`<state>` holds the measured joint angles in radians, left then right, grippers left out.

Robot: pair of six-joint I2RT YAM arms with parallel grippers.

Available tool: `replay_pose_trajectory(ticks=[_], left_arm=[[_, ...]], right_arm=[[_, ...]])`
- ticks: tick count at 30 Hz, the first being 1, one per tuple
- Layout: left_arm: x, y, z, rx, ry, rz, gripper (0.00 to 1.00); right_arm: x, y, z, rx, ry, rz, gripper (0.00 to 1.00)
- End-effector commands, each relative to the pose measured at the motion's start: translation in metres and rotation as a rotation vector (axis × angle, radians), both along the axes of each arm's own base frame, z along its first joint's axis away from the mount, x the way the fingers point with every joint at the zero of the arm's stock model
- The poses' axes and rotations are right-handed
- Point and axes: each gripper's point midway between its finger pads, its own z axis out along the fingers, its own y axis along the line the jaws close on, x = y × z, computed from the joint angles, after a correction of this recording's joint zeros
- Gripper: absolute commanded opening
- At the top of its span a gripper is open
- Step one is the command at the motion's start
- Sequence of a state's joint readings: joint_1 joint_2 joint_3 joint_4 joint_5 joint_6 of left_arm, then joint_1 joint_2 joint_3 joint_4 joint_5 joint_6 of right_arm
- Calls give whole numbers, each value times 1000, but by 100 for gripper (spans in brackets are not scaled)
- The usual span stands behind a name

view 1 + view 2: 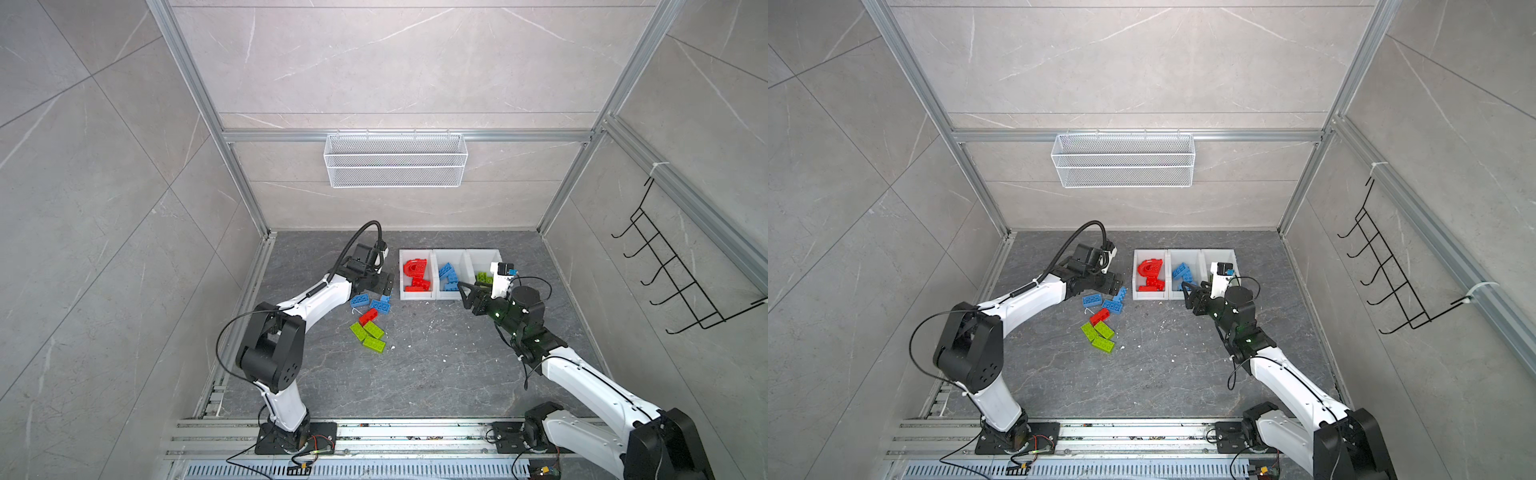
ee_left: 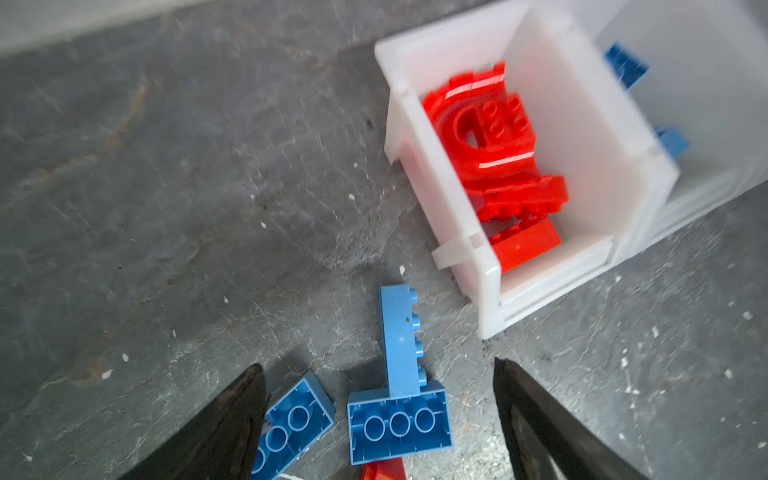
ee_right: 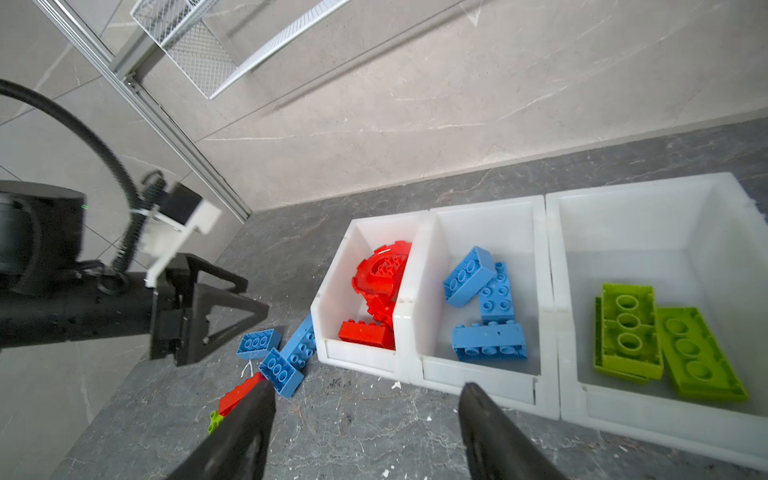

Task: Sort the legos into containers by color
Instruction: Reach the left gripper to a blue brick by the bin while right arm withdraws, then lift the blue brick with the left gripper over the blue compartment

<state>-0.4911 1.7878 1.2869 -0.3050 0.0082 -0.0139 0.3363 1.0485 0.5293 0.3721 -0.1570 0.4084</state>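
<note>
Seven loose legos lie in a cluster on the dark stone-look worktop (image 1: 436, 365), left of centre and toward its back edge. Three are blue bricks (image 1: 360, 300), one is a red brick (image 1: 368, 316), and three are lime green bricks (image 1: 374, 345) on the side nearer the front edge. One blue piece (image 2: 401, 340) lies on its side with its studs pointing sideways, touching another that is upside down and shows its round tubes.

Just beside the cluster, near the back edge, stand the containers (image 3: 550, 249), three joined white open bins in a row. The bin nearest the cluster holds a red arch piece (image 3: 380, 274) and red bricks. The middle bin holds three blue ones (image 3: 490, 340). The far bin holds lime green ones (image 3: 702, 357) lying underside up.

The left gripper (image 2: 378, 365) hangs over the loose blue bricks, jaws spread and empty. The right gripper (image 3: 368, 385) is in front of the bins, also parted with nothing between its jaws.

A white wire mesh basket (image 1: 395, 166) hangs on the back wall, and a black hook rack (image 1: 665, 270) on the right wall.
</note>
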Motion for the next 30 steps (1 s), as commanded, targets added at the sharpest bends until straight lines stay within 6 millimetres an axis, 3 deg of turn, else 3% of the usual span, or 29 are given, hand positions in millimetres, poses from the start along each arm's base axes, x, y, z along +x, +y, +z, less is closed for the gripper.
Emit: replay_pose_trajectory(ticks=[1,11,15,24,30], left_arm=[[-12,-3,-18,83,75,-110,87],[-8,-26,-45,166,101,-168,82],[-4,-25,-60,230,107,-143,75],[1,-26,-62,223,104,-123,63],[1,-24,-75,220,126,-113,54]], right_arm=[[0,-2,0,10,-13,-17,72],[-2,-5,2,3,-18,-28,73],[0,-4,-1,8,-11,-31,73],[2,-4,-4,2,1,-30,73],[3,-3,-5,-3,3,-26,73]])
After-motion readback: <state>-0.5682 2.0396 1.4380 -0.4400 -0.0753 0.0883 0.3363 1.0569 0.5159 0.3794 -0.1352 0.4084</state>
